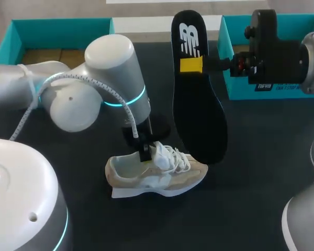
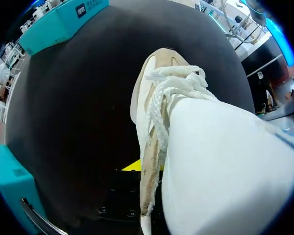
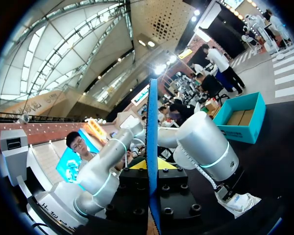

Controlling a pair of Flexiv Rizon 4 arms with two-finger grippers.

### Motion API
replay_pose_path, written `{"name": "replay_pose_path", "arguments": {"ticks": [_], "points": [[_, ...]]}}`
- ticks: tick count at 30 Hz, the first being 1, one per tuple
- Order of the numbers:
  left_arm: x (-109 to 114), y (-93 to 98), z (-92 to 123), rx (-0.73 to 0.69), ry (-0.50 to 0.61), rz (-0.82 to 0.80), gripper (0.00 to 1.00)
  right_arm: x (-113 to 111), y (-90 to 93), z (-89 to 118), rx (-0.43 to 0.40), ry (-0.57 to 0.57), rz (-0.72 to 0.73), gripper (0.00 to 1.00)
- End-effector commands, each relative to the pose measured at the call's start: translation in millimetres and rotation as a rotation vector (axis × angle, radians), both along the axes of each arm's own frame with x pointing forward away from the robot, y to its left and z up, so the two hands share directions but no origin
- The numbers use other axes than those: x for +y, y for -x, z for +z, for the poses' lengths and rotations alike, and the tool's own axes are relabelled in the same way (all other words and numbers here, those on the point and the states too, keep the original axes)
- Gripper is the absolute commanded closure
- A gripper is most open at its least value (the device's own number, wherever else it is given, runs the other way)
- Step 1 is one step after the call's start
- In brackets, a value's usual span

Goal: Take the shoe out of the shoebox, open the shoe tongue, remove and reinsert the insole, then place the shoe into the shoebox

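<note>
Upper centre of the frame, the right gripper (image 1: 191, 65) pinched the black insole (image 1: 199, 115) between its yellow tips. Below it, the beige sneaker (image 1: 138, 175) stood on the dark table (image 1: 251, 204). The left gripper (image 1: 145, 152) sat at its collar, and whether it gripped could not be told.

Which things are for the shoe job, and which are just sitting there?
For the job: shoe; insole, held up by the right gripper; left gripper at the shoe's opening; right teal box and left teal box, whichever the shoe goes into.
Just sitting there: nothing but the black table.
</note>
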State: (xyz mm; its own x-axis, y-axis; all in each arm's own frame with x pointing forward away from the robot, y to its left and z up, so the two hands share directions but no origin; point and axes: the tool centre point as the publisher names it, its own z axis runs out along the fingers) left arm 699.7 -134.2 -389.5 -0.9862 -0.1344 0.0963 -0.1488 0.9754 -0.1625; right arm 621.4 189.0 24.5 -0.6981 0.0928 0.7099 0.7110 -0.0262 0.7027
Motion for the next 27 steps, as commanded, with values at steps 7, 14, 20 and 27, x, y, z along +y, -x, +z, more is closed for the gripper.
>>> {"name": "replay_pose_path", "arguments": {"ticks": [7, 14, 20, 27], "points": [[-3.7, -13.3, 5.9, 0.155, 0.003, -0.27, 1.0, 3.6, -1.4, 0.0, 0.001, 0.001, -0.001, 1.0], [-2.7, -33.6, 18.9, 0.225, -0.078, -0.486, 1.0, 3.6, -1.4, 0.0, 0.001, 0.001, -0.001, 1.0], [-2.7, -33.6, 18.9, 0.225, -0.078, -0.486, 1.0, 3.6, -1.4, 0.0, 0.001, 0.001, -0.001, 1.0], [-2.7, -33.6, 18.9, 0.225, -0.078, -0.486, 1.0, 3.6, -1.4, 0.0, 0.001, 0.001, -0.001, 1.0]]}}
